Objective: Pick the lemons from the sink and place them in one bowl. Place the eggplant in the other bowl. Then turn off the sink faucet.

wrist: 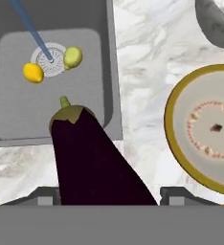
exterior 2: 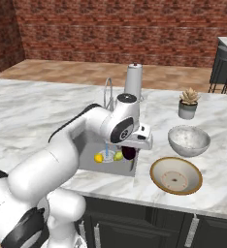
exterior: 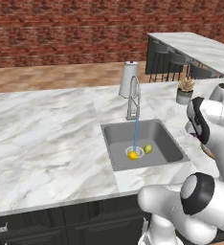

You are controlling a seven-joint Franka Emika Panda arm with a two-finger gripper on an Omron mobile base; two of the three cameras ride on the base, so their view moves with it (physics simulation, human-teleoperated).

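My gripper (wrist: pixel 109 195) is shut on the dark purple eggplant (wrist: pixel 92 158), whose green stem end points away from the hand. It hangs above the right rim of the sink (wrist: pixel 18 115), where my gripper (exterior 2: pixel 130 151) holds the eggplant (exterior 2: pixel 129 153) over the basin's edge. Two lemons lie by the drain: a bright yellow one (wrist: pixel 33 72) (exterior: pixel 132 155) and a greenish one (wrist: pixel 72 57) (exterior: pixel 148 149). The shallow tan-rimmed bowl (wrist: pixel 181 143) (exterior 2: pixel 156 180) sits on the counter right of the sink, the deep grey speckled bowl (exterior 2: pixel 188 140) beyond it. Water runs from the chrome faucet (exterior: pixel 133 98).
A pale tapered cylinder (exterior: pixel 128 79) stands behind the faucet. A small potted plant (exterior 2: pixel 188 104) sits at the back right of the counter. Dark stools (exterior: pixel 176 60) line a second counter in the far right. The marble counter's front edge (exterior 2: pixel 149 201) lies near the tan-rimmed bowl.
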